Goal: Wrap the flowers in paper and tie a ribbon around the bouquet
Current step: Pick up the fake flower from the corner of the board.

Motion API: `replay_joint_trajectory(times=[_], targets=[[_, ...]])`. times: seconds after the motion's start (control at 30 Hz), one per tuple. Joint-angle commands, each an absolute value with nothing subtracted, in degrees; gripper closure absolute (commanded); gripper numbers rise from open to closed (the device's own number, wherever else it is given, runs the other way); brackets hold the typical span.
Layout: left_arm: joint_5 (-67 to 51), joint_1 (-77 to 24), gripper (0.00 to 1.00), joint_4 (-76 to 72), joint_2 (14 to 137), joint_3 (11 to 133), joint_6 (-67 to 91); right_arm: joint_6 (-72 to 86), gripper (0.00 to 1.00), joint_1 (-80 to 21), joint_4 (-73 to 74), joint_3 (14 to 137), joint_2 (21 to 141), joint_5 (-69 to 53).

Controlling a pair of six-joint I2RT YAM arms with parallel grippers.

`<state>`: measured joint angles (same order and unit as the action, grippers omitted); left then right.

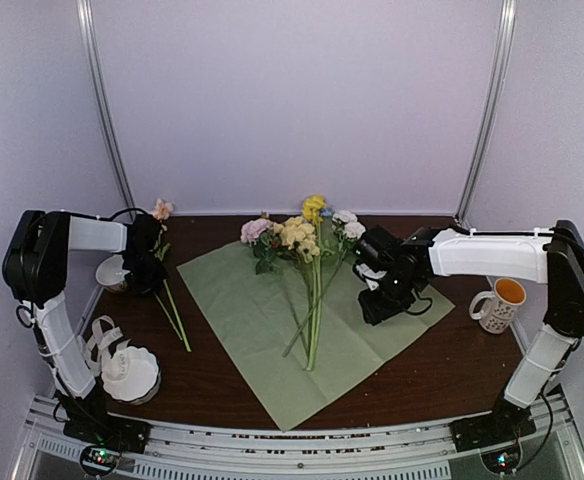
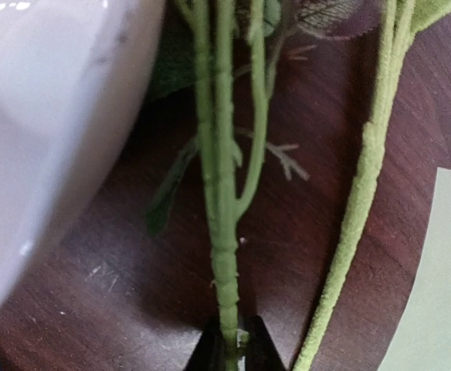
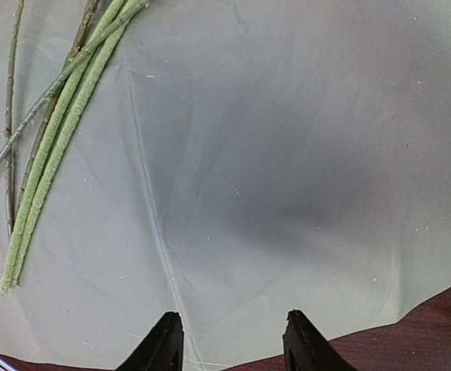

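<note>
Left of the sage-green paper, on the bare table, the left tool pinches narrowly on a loose flower stem, and a second stem lies just beside it. On the paper lies the bunch of flowers, blossoms at its far corner. Over its right part the right tool hangs with jaws apart, nothing between them.
</note>
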<state>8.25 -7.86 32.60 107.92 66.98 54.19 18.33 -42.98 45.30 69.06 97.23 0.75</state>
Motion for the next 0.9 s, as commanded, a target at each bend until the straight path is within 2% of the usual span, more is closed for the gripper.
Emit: replay_joint_trajectory(times=[0.0, 0.3, 0.5, 0.57, 0.67, 0.73, 0.83, 0.87], targets=[[4.98, -7.65, 1.0, 32.06, 110.07, 66.05, 54.86, 17.59, 0.54, -42.6, 46.32, 68.88, 94.8, 3.27], [11.96, -8.21, 1.0, 34.9, 102.83, 70.25, 51.99, 18.62, 0.54, -42.54, 46.36, 69.54, 94.28, 2.16], [28.38, -14.36, 1.0, 33.93, 93.36, 73.96, 45.87, 18.65, 0.54, -42.54, 46.82, 70.84, 92.92, 1.68], [34.22, -18.28, 1.0, 29.7, 89.46, 74.94, 39.24, 18.69, 0.54, -42.51, 46.79, 71.64, 92.21, 1.38], [36.47, -25.26, 1.0, 13.32, 82.07, 72.41, 21.92, 18.18, 0.53, -42.35, 47.21, 73.55, 91.28, 0.78], [30.46, -28.38, 1.0, 3.98, 78.51, 70.8, 13.84, 16.69, 0.54, -42.36, 45.77, 74.69, 89.48, -1.57], [5.68, -28.78, 1.0, -1.58, 76.42, 71.17, 12.76, 15.74, 0.55, -42.36, 37.12, 75.18, 84.35, -5.71], [-7.05, -28.93, 1.0, -3.83, 76.57, 71.34, 13.72, 15.63, 0.56, -42.32, 32.93, 75.01, 82.45, -7.88]])
